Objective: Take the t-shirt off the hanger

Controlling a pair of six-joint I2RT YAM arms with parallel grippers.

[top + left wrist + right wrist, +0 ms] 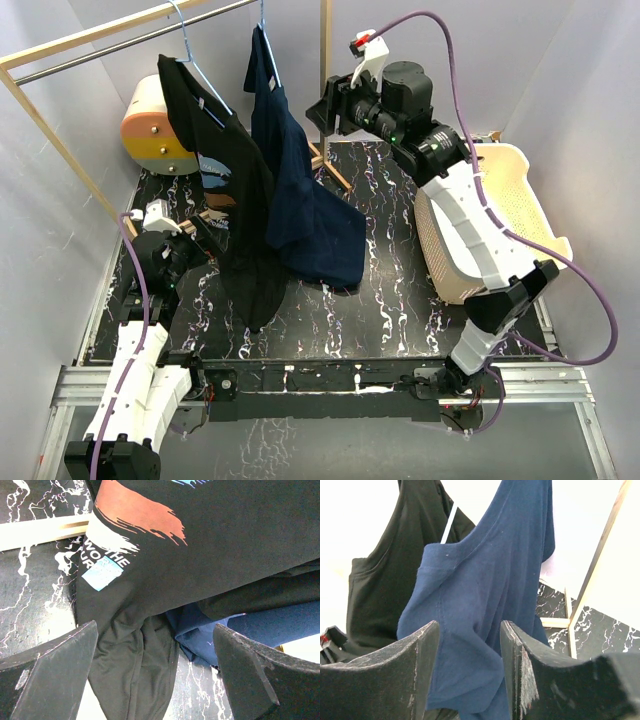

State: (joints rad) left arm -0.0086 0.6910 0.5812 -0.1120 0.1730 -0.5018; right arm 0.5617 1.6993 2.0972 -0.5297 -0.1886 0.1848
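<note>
Right gripper (470, 630): fingers apart, raised at upper navy tee (485, 580). Cloth sits ahead in line with gap, not pinched; likely set to pull tee off hanger (262, 18).
Left gripper (155, 627): fingers apart, low. Black tee (200, 545) hem just ahead, nothing held; probably ready to steady.

A white laundry basket (445, 255) sits at the right of the black marbled table (380, 300); an orange-and-cream drum (150, 130) lies far left beside the wooden rack (50, 125)
</note>
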